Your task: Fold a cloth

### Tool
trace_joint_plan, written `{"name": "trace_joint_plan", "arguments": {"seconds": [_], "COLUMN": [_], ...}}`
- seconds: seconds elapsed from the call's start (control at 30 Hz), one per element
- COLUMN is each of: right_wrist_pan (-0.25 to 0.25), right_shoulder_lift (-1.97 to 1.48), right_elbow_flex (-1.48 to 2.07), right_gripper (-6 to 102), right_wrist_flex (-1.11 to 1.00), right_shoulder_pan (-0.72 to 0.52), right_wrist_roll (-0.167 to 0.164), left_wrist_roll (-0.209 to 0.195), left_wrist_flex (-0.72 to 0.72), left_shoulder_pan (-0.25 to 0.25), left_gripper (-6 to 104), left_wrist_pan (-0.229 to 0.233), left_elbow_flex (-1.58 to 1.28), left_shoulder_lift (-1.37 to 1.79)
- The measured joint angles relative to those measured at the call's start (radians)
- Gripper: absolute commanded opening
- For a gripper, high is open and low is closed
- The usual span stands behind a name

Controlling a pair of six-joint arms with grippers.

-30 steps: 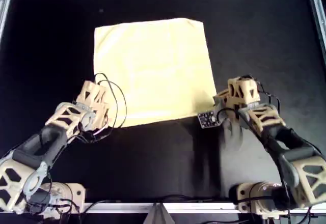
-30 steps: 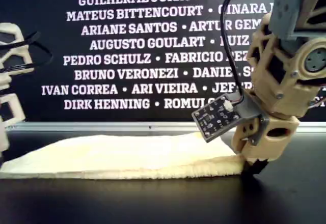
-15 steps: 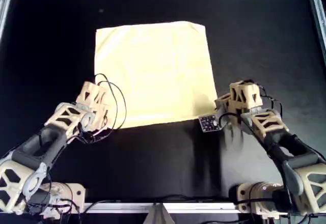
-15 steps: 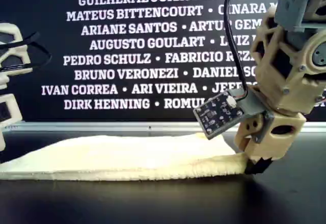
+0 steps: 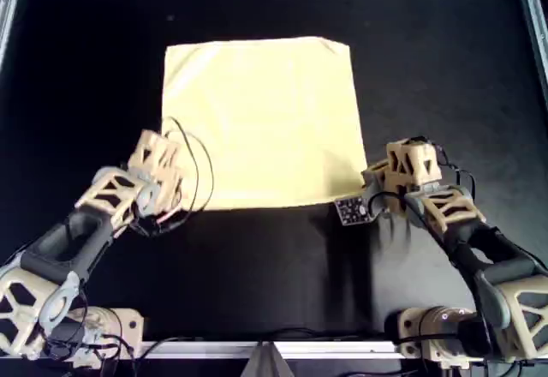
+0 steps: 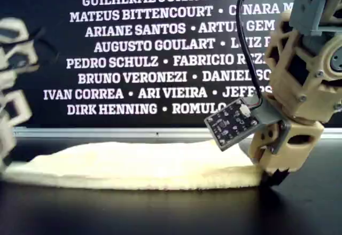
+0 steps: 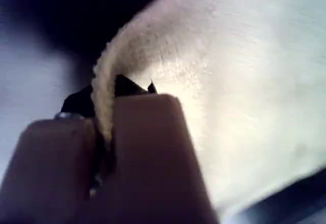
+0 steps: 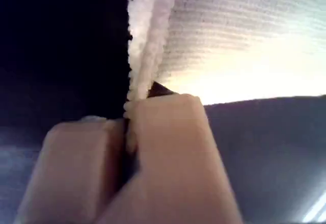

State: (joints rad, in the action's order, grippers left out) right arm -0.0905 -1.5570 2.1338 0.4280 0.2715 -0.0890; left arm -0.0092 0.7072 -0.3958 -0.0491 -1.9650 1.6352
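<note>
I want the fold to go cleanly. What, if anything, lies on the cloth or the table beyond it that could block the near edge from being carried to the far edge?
Nothing visible does. The cloth is bare on top, and the table around it shows only black surface.

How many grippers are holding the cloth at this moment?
2. The left gripper pinches the cloth at its near corner on the overhead view's left; the right gripper pinches the near corner on that view's right.
</note>
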Motion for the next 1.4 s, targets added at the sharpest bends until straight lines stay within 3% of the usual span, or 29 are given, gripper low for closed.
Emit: {"name": "trace_joint_plan", "arguments": {"seconds": [0.37,0.67,0.77,1.4], "right_wrist_pan": [-0.002,-0.002,-0.002,-0.002], "right_shoulder_lift": [0.044,0.379,0.541,1.304], "right_elbow_flex": [-0.341,-0.724,-0.902,-1.973], "right_gripper": [2,2,2,2], "right_wrist_flex": [-0.002,-0.002,-0.002,-0.002], "right_shoulder_pan": [-0.015,-0.018,-0.018,-0.018], "right_wrist_roll": [-0.002,-0.002,-0.002,-0.002], "left_wrist_roll": [0.0,0.0,0.0,0.0], "left_wrist_flex": [0.0,0.0,0.0,0.0], "left_shoulder_pan": [0.002,0.147,0.17,0.186], "left_gripper": [0,0,0,0], "left_wrist_pan": [0.009,0.009,0.009,0.009], "left_elbow_flex": [0.311,0.713,0.844,1.592], "left_shoulder_lift": [-0.164,-0.486,-0.589,-1.055]}}
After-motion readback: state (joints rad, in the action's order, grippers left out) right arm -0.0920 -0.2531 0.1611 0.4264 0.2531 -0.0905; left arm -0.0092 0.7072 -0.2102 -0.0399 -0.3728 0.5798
